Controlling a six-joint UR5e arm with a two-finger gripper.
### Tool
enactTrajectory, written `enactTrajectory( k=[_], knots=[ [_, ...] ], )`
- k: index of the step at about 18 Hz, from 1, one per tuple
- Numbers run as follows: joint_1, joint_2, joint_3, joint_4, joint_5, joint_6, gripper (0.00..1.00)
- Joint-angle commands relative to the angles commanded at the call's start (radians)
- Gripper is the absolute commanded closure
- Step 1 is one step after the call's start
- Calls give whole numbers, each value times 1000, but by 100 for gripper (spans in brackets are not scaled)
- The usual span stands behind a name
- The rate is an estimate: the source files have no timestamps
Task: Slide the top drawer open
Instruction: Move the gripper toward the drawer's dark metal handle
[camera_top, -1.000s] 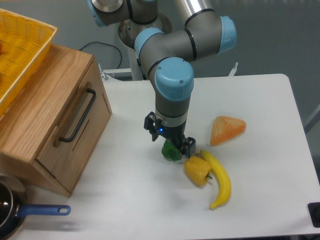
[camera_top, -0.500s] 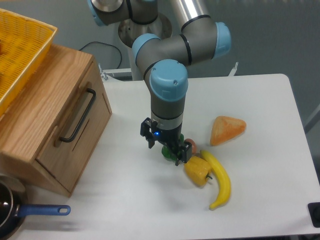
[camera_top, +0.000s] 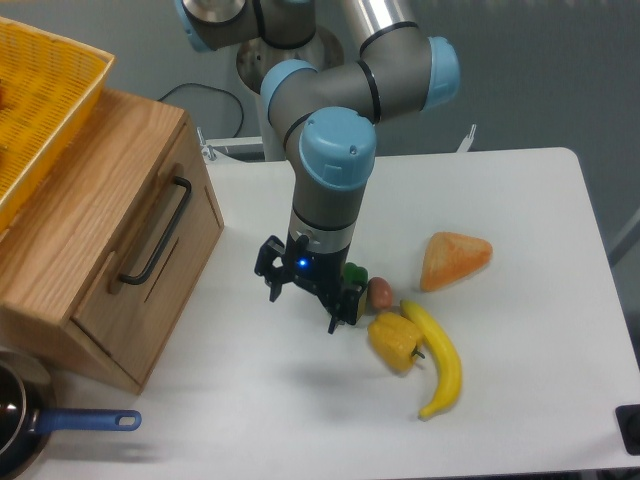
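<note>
Gripper (camera_top: 302, 294) spread wide, empty, well right of top drawer (camera_top: 150, 245). Plan: straddle its black bar handle (camera_top: 157, 231) squarely, then pull straight out.

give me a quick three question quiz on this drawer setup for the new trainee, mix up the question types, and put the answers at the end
1. True or false: the top drawer is already pulled out of the cabinet.
2. Multiple choice: what lies closest to the gripper? A) the banana B) the green item C) the orange wedge
3. Short answer: what rests on top of the cabinet?

Key
1. False: its front sits flush with the cabinet, black bar handle untouched.
2. B: the green item sits just beside the gripper, whose jaws are open and hold nothing.
3. A yellow mesh basket.
</note>
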Motion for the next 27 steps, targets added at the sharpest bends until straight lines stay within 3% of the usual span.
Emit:
enactTrajectory(
  k=[5,9,11,27],
  knots=[
    [-42,3,9,-45,-9,-99,0],
    [-48,12,67,-172,-29,-115,0],
    [-43,12,89,-204,-32,-115,0],
    [-68,69,89,-310,-121,-132,0]
  ],
)
